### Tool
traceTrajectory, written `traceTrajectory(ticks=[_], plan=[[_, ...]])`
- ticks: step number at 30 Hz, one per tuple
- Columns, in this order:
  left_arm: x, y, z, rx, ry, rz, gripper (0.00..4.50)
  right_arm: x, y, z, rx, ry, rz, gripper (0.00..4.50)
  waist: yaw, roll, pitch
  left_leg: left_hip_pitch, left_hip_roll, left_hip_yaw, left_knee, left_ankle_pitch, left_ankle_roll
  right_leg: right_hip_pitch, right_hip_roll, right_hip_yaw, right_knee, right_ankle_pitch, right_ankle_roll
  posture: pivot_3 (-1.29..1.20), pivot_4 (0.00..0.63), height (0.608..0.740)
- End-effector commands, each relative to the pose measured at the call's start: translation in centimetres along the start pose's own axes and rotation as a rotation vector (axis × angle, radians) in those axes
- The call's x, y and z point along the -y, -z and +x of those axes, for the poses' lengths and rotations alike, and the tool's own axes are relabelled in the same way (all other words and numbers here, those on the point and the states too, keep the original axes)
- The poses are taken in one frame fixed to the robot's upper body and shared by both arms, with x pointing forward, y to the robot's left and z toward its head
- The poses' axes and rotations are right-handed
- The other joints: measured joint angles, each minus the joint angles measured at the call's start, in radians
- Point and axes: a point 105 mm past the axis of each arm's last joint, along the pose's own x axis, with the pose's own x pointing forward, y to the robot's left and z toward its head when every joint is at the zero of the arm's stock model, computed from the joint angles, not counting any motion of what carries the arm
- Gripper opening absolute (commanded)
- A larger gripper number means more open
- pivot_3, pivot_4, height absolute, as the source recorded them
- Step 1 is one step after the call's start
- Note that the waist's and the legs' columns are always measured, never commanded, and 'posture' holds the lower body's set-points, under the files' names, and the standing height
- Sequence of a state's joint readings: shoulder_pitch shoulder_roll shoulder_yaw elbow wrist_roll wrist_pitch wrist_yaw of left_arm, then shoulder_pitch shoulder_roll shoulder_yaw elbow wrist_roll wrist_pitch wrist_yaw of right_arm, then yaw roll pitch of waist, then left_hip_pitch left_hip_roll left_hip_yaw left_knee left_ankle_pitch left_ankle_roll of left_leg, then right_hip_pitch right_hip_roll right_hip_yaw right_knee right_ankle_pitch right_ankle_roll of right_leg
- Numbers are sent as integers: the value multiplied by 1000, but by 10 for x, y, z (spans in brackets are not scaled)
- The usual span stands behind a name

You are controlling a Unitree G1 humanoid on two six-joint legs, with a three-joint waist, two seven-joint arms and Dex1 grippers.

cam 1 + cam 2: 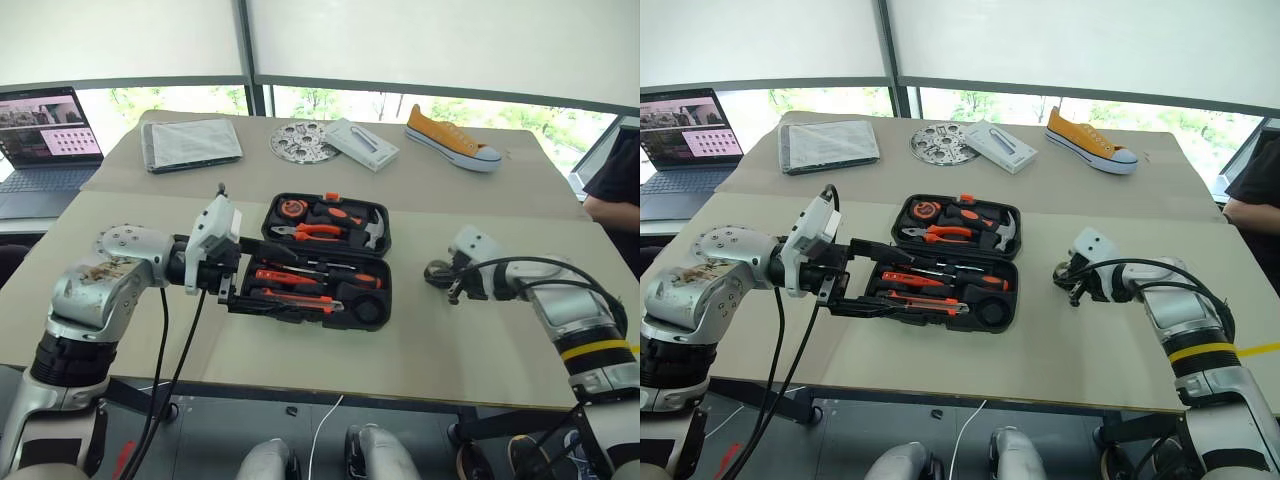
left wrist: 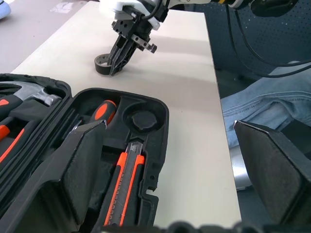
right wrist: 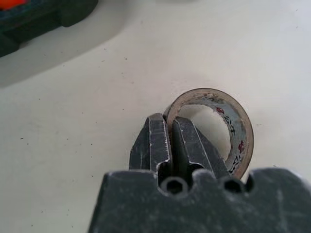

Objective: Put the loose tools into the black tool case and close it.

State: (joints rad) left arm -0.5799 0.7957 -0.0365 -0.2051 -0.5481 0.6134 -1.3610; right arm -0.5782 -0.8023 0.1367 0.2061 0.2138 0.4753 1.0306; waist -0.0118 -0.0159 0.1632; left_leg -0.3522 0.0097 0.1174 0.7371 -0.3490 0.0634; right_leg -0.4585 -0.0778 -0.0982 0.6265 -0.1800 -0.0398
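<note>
Left tool (image 1: 232, 290) sits at centre-left of the frame, its fingers spread wide and pointing rightward. Right tool (image 3: 167, 127), at centre-right, is angled downward with its fingers pinched together.

head stereo downward; wrist close-ups

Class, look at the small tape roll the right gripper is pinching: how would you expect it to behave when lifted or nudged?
The tape roll is a thin hollow ring, so probably light. Pinched through its wall by the right gripper, it might swing or twist. It lies flat on the table, so it should slide, but roll if set on edge.
</note>
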Motion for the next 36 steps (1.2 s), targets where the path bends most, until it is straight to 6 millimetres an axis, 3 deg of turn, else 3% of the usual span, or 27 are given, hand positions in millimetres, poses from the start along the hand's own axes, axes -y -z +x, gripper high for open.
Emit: traceTrajectory(ticks=[1, 7, 12, 19, 21, 24, 29, 34, 36], plan=[[9, 1, -1, -42, 61, 57, 4500, -55, -61, -18, 196, -239, -145, 39, 0, 1, 1, 0, 0, 0, 0, 0, 0, 0, 0, 0, 0, 0, -1, 0, 150, 733], [12, 12, -2, -117, 101, 102, 4500, -100, -60, 5, 136, -311, -237, 39, 0, 1, 1, 1, 2, 0, 0, 0, -3, 0, 1, -1, 1, -3, -1, 0, 150, 733], [12, 14, -2, -130, 107, 115, 4500, -105, -52, 21, 77, -287, -260, 39, 2, 1, 1, 1, 2, 1, 0, 1, -3, 0, 1, 0, 2, -5, 1, 0, 150, 733], [9, 15, -2, -134, 95, 121, 4500, -106, -48, 27, 58, -296, -237, 39, 4, 1, 1, 0, 2, 1, 0, 1, -3, 0, 2, -2, 2, -2, -4, 0, 150, 733], [8, 15, -1, -136, 92, 122, 4500, -110, -50, 28, 70, -315, -223, 789, 4, 1, 1, 0, 1, 1, 0, 1, -3, 0, 2, -2, 2, -3, -3, 0, 150, 733], [5, 16, 0, -137, 84, 123, 4500, -114, -52, 27, 77, -330, -224, 1571, 4, 1, 1, 1, 2, 1, 0, 1, -3, 0, 2, -2, 2, -4, -1, 0, 150, 733], [2, 18, -1, -139, 75, 124, 4500, -108, -52, 20, 70, -308, -228, 3271, 3, 1, 1, 1, 1, 1, 0, 1, -3, 0, 2, -2, 2, -4, -1, 0, 150, 733], [-12, 31, -17, -163, -61, 73, 4500, -82, -68, -5, 150, -223, -119, 3271, 5, 1, 1, 0, 1, 1, 0, 1, -3, 0, 2, -2, 2, -4, -2, 0, 150, 733], [-19, 43, -32, -176, -160, 28, 4500, -68, -70, -17, 187, -163, -54, 2728, 5, 1, 1, 1, 2, 1, -1, 1, -3, 0, 2, -2, 2, -3, -3, 0, 150, 733]])
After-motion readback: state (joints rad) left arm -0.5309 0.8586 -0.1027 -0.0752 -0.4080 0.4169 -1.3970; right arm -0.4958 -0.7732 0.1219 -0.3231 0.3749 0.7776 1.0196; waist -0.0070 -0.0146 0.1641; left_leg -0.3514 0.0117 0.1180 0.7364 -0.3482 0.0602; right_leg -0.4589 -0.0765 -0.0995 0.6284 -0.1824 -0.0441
